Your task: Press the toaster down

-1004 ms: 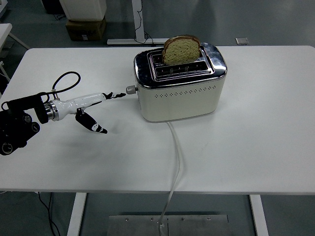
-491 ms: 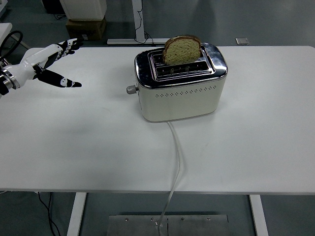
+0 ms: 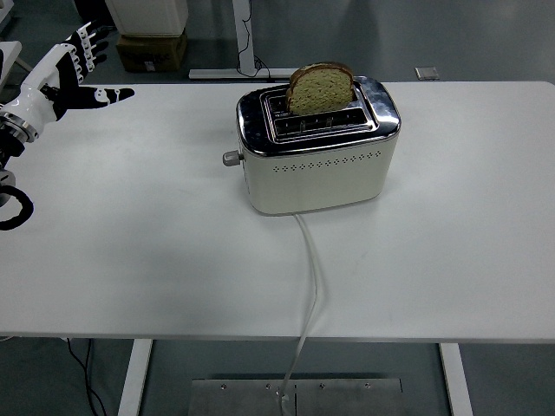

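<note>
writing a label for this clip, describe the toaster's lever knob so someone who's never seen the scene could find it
Start at the cream and chrome toaster in the middle of the white table, with a slice of bread standing up out of a slot. Go to its left end: the lever knob is the small grey stub poking out sideways there, the only part jutting from that smooth end.

White table point(image 3: 451, 260) — cardboard box point(image 3: 150, 50) on the floor beyond its far-left corner
</note>
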Robot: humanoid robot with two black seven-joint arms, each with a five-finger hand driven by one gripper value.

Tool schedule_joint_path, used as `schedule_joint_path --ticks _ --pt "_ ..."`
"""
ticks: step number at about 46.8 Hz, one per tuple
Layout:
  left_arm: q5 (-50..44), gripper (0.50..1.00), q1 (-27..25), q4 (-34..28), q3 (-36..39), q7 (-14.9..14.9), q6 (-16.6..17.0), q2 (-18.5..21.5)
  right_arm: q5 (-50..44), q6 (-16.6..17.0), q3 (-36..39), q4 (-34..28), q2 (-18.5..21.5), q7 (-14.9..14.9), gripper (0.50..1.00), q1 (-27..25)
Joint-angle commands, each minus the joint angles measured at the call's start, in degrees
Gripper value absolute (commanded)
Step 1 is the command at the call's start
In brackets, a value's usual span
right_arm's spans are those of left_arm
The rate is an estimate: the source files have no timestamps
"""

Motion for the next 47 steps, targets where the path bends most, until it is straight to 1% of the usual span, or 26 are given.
schedule_joint_path --ticks 1,8,19,26,30,35,42,47 --pt "-3.6 1.000 0.1 1.6 -0.1 0.0 0.0 -1.6 0.0 0.0 0.0 0.0 0.0 0.0 1.000 0.0" --pt "-9.3 1.000 0.2 4.1 -0.3 0.0 0.1 -4.2 0.0 0.0 0.0 0.0 0.0 0.0 1.000 0.0" --pt "-21.2 1.000 0.2 10.5 -0.6 0.0 0.0 -8.5 0.0 0.0 0.0 0.0 0.0 0.0 1.000 0.0" --pt "-28.0 1.000 0.4 13.5 -1.7 0.0 0.1 -13.1 0.0 0.0 0.0 0.0 0.0 -0.1 1.000 0.0" --pt "-30.1 1.000 1.2 15.9 -2.4 0.0 0.1 -16.3 0.1 0.0 0.2 0.0 0.0 0.0 1.000 0.0" --pt "-31.9 1.000 2.1 17.8 -3.8 0.0 0.1 -18.8 -0.1 0.0 0.1 0.1 0.0 0.0 0.998 0.0" --pt "-32.7 1.000 2.7 18.1 -6.9 0.0 0.1 -20.0 0.0 0.0 0.2 0.2 0.0 0.0 1.000 0.0" --pt "-32.7 1.000 2.9 18.1 -7.2 0.0 0.0 -20.2 -0.2 0.0 0.0 0.2 0.0 -0.1 1.000 0.0"
